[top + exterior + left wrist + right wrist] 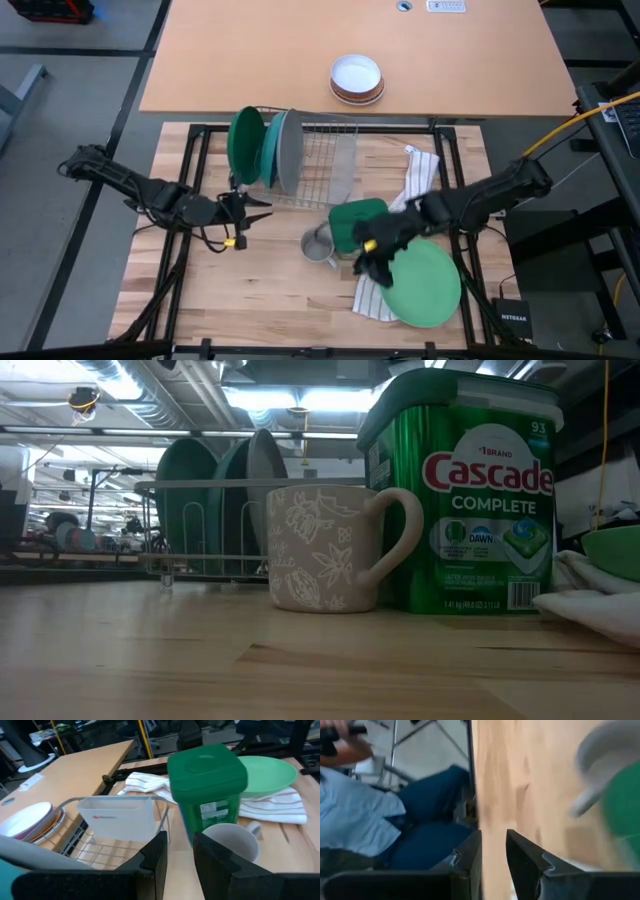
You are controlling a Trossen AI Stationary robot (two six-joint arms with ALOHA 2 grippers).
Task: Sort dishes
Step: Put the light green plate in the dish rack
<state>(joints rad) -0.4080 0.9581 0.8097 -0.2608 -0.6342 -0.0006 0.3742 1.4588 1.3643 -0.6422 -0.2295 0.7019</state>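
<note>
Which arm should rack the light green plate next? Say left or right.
Right. Its end effector hangs at the edge of the light green plate on the towel, while the left end effector sits by the rack, with tub and mug between.

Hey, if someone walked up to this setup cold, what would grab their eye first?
Probably the green Cascade tub, standing mid-table beside the patterned grey mug. Next, the wire dish rack behind them, holding three upright plates: dark green plate, teal plate, grey plate. A light green plate lies on a striped towel near the right gripper.
</note>
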